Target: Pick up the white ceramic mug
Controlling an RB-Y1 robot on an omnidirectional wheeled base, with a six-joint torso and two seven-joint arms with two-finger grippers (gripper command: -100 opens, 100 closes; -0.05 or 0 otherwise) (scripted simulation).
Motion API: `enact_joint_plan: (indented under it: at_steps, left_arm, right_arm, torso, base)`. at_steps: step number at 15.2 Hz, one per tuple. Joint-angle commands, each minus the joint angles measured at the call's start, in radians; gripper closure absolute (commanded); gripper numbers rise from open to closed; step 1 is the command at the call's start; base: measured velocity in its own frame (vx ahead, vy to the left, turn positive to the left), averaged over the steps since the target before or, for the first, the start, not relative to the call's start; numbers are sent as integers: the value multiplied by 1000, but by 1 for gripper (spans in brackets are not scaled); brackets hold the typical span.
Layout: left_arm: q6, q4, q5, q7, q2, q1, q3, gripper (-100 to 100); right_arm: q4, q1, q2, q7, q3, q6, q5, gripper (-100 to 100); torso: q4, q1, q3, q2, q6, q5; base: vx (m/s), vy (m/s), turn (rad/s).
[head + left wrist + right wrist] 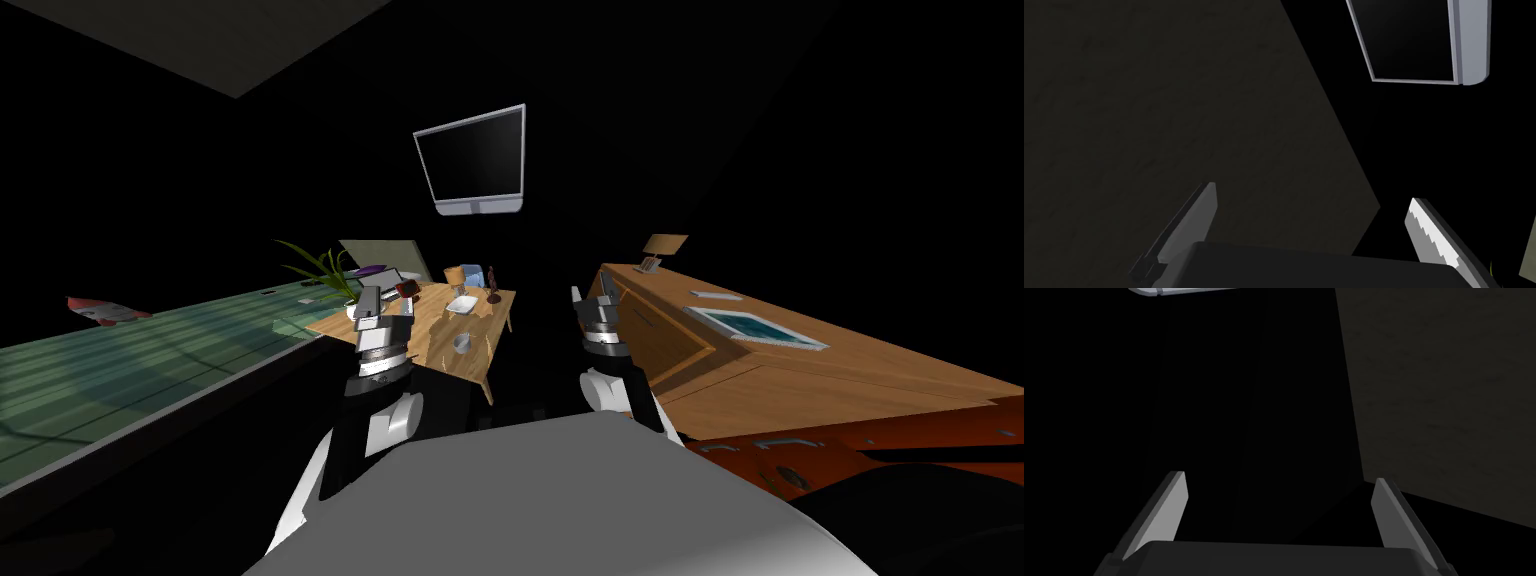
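Two grippers are hovering open and empty in front of me, neither one touching anything. The left gripper (368, 300) is pointing up over the near left corner of a wooden table (437, 325), and in its wrist view its fingers (1199, 215) are standing wide apart with nothing between them. The right gripper (598, 298) is hanging off the table's right side, between the table and a long wooden counter (850, 370), and its fingers (1169, 508) are likewise spreading wide around bare air. The mug (461, 342), small and pale grey-white, is sitting upright on the table near its front edge, by itself. It is lying between the two arms, nearer to the left one and well apart from both sets of fingers. Beyond it on the same table a white dish (463, 303) is lying, and further back a small brown lamp (453, 274), a blue thing (473, 275) and a dark red ornament (493, 292) are standing close together. A green plant (320, 268) is rising at the table's left edge, and a dark screen (472, 160) is hanging above, against a black area.
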Motion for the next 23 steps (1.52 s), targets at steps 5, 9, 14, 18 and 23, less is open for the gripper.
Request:
enact_joint_plan:
  at_steps: [5, 9, 14, 18, 23]
  left_arm:
    - [67, 30, 21, -26, 103, -2, 20, -100]
    - [146, 69, 48, -60, 165, -4, 45, -100]
    - [220, 102, 71, -90, 201, -5, 67, -100]
    - [304, 140, 97, -123, 234, -7, 93, -100]
    - [395, 183, 127, -160, 264, -9, 121, -100]
  right_arm:
    - [0, 0, 0, 0, 0, 0, 0, 0]
    - [0, 0, 0, 0, 0, 0, 0, 0]
    - [0, 0, 0, 0, 0, 0, 0, 0]
    - [0, 0, 0, 0, 0, 0, 0, 0]
    - [0, 0, 0, 0, 0, 0, 0, 0]
  torso:
    - [0, -2, 1, 3, 0, 0]
    - [1, -2, 2, 3, 0, 0]
    - [0, -2, 1, 2, 0, 0]
    - [0, -3, 1, 2, 0, -1]
    - [0, -2, 1, 1, 0, 0]
  base:
    - [-30, -24, -58]
    - [-38, -34, -73]
    - [-26, -35, -70]
    - [-22, -42, -93]
    - [-15, -34, -85]
